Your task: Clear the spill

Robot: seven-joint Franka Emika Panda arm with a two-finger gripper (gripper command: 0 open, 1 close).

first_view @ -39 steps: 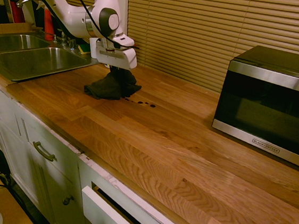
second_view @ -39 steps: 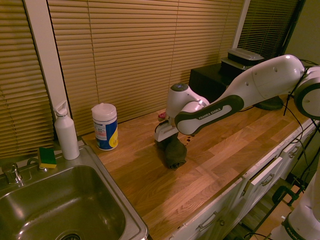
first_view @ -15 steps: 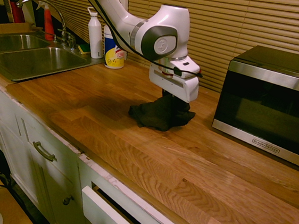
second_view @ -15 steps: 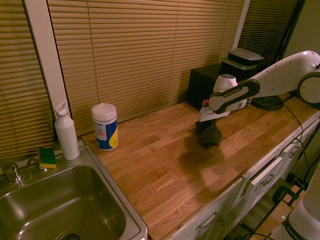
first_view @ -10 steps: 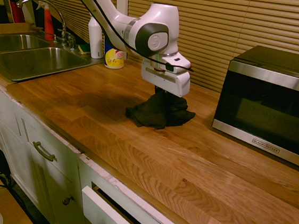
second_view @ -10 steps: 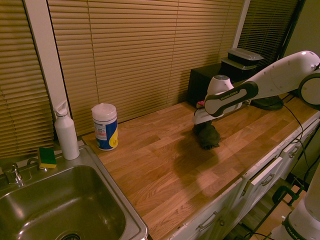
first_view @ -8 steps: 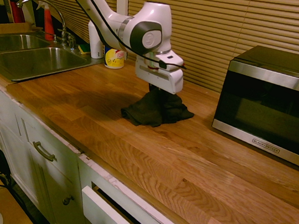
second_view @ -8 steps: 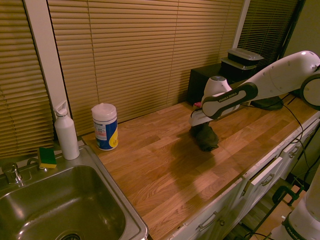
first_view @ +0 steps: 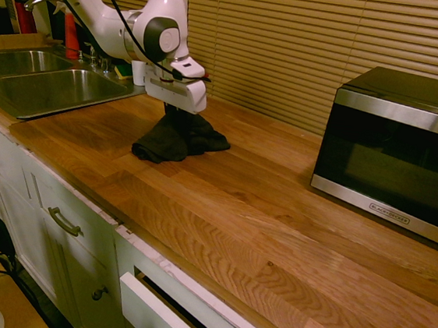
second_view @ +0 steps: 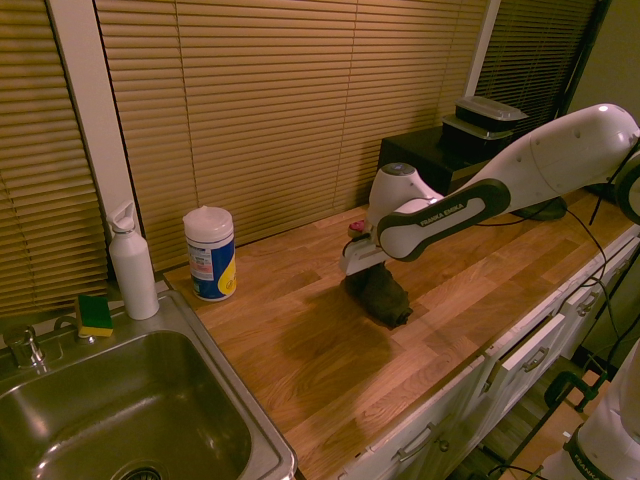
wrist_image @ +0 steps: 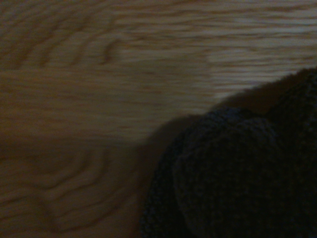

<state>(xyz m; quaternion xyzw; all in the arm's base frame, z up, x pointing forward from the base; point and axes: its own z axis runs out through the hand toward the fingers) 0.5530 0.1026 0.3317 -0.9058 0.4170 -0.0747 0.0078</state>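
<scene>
The arm (first_view: 101, 14) is glossy white with rounded, tube-like links and dark grey bands at the joints. A round dark grey cap with a pale centre sits on the side of the wrist (first_view: 160, 36), and a thin black cable runs along the links. One link carries a black strip with white lettering (second_view: 432, 216).

Place: a home kitchen.
Worktop: wooden counter (first_view: 276, 217) over white drawers (first_view: 63, 226).
Sink: steel basin (second_view: 120, 420) at the counter's end.
Appliance: microwave (first_view: 397, 151) against the window blinds (first_view: 310, 40).
</scene>
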